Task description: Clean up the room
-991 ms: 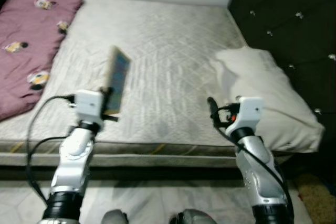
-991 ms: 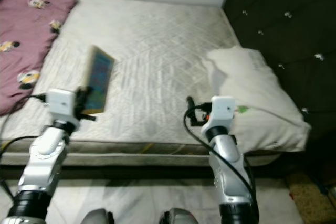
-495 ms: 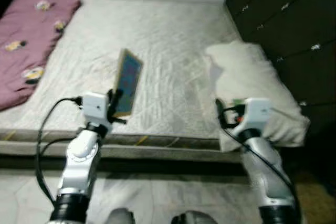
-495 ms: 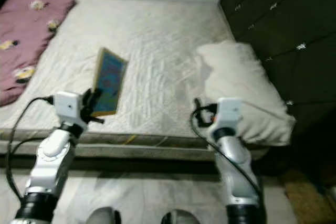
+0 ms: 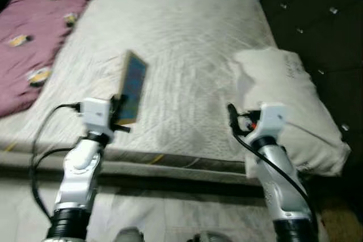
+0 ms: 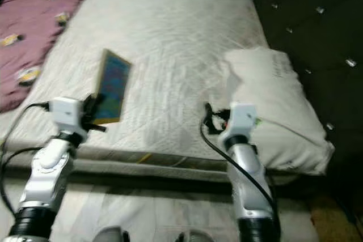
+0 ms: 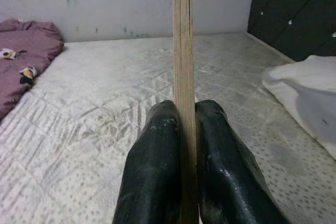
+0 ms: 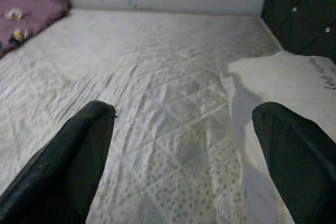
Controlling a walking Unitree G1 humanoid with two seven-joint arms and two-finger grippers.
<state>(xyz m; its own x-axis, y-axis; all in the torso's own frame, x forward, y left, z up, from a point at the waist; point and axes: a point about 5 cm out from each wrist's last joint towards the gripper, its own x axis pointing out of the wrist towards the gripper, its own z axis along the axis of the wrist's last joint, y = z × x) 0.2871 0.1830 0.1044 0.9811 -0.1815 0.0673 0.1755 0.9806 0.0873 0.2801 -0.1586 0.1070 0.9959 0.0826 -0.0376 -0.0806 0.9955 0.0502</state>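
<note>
Left gripper (image 5: 120, 111): we hold it raised over the near edge of the mattress, its two black fingers (image 7: 157, 166) pressed flat against either face of a thin book.

Book (image 5: 131, 86): we have it clamped by its lower end, standing nearly upright above the left gripper and leaning a little away from us. Its cover looks blue with a tan border. In the left wrist view we see only its pale page edge (image 7: 183, 77) rising straight up between the fingers.

Right gripper (image 8: 189, 145): we carry it level with the left one and well apart from it, also over the near edge of the mattress. Its fingers (image 8: 79, 156) are spread wide with nothing between them.

Mattress (image 5: 181, 43): the quilted, off-white surface runs ahead of both grippers to a pale wall.

Pillow (image 5: 289, 100): white, lying just to the outer side of the right gripper and slightly ahead of it, against the headboard.

Headboard (image 5: 317, 15): dark and tufted with small studs, beyond the pillow on the right gripper's side.

Blanket (image 5: 34, 26): a mauve roll with small cartoon prints, far ahead of the left gripper and off to its outer side, along the mattress edge.

Floor (image 5: 170, 219): pale tile beneath our arms, on the near side of the bed.
</note>
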